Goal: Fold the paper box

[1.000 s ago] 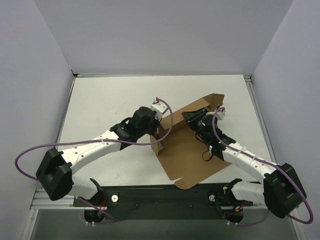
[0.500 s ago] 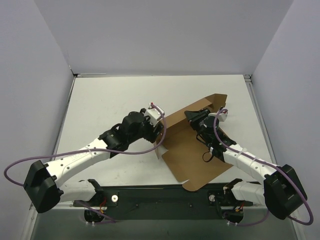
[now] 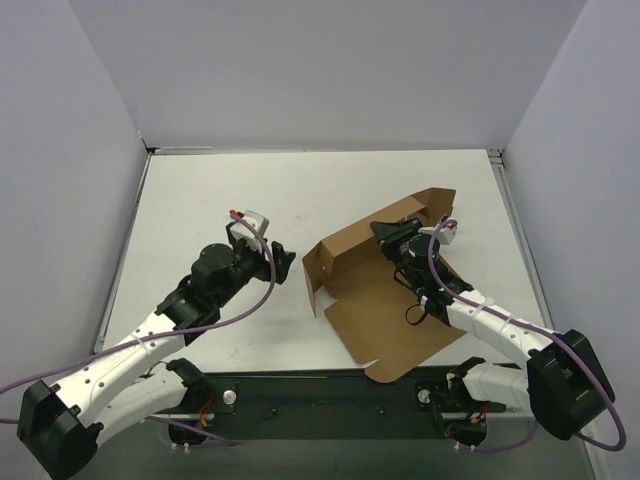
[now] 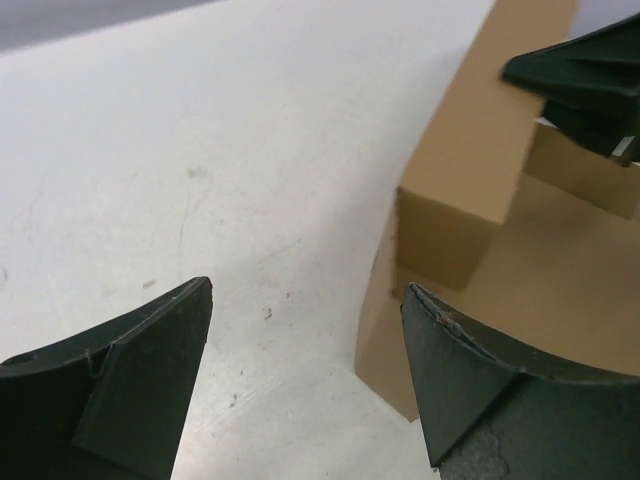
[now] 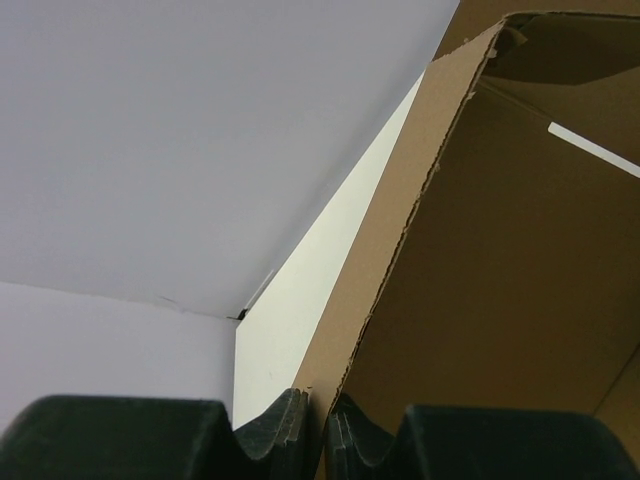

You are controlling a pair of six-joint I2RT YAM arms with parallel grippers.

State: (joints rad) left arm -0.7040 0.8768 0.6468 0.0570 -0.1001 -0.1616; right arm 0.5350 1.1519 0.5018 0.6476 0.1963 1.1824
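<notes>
The paper box (image 3: 385, 305) is a brown cardboard sheet lying right of the table's middle, with its back wall and left corner flap (image 3: 318, 268) standing up. My right gripper (image 3: 392, 236) is shut on the raised back wall; in the right wrist view its jaws (image 5: 322, 425) pinch the cardboard edge (image 5: 400, 250). My left gripper (image 3: 282, 262) hangs open a short way left of the box, touching nothing. In the left wrist view the gripper (image 4: 305, 330) has bare table between its fingers, and the box corner (image 4: 450, 225) stands just ahead on the right.
The white table (image 3: 200, 200) is enclosed by pale walls at the back and both sides. A black rail (image 3: 320, 395) runs along the near edge between the arm bases. Purple cables loop off both arms.
My left gripper has let go of the box's left flap, opened wide and drawn back to the left. The flap stays standing. The right gripper keeps its grip on the back wall.
</notes>
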